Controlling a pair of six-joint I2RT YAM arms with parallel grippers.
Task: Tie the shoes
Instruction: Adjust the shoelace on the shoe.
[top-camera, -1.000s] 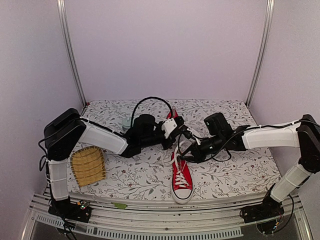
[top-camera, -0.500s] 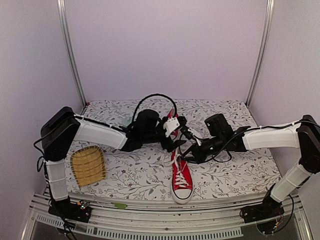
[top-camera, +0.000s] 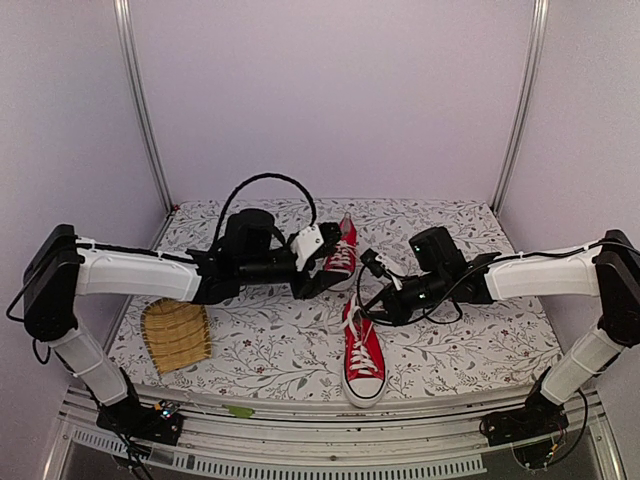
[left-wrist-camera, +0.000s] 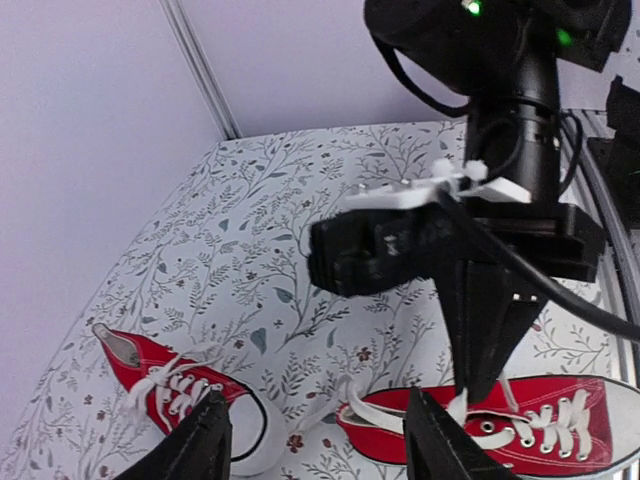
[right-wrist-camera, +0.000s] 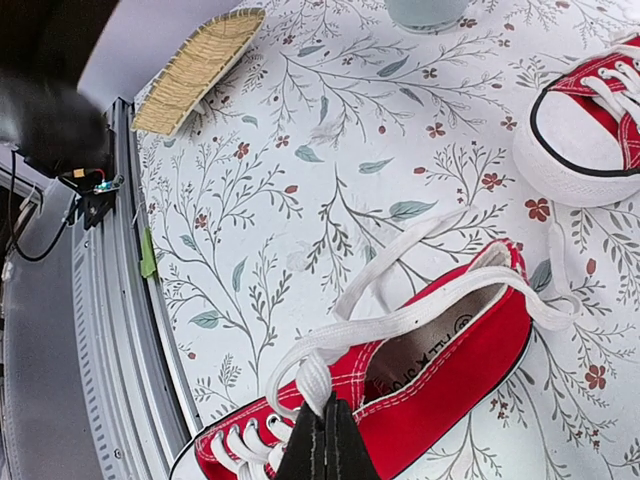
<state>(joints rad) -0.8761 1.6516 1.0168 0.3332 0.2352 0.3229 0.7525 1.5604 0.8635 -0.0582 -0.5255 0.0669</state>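
Observation:
Two red shoes with white laces lie on the floral table. The near shoe (top-camera: 365, 358) points its toe at the front edge, and the far shoe (top-camera: 343, 250) lies behind it. My right gripper (right-wrist-camera: 327, 447) is shut on a lace loop (right-wrist-camera: 318, 378) at the near shoe's (right-wrist-camera: 440, 385) throat; the top view shows the right gripper (top-camera: 372, 308) over that shoe's heel end. My left gripper (top-camera: 318, 280) hangs open and empty left of the shoes. In its wrist view the left gripper (left-wrist-camera: 320, 440) frames both the far shoe (left-wrist-camera: 165, 385) and the near shoe (left-wrist-camera: 530, 435).
A woven straw mat (top-camera: 176, 333) lies at the front left. A pale cup (right-wrist-camera: 432, 10) stands left of the far shoe. Metal rails (top-camera: 300, 412) run along the front edge. Loose lace ends (right-wrist-camera: 400, 255) trail on the cloth beside the near shoe.
My left gripper has opened and pulled back to the left, away from the near shoe and the right gripper. The right gripper stays where it was, still pinching the lace.

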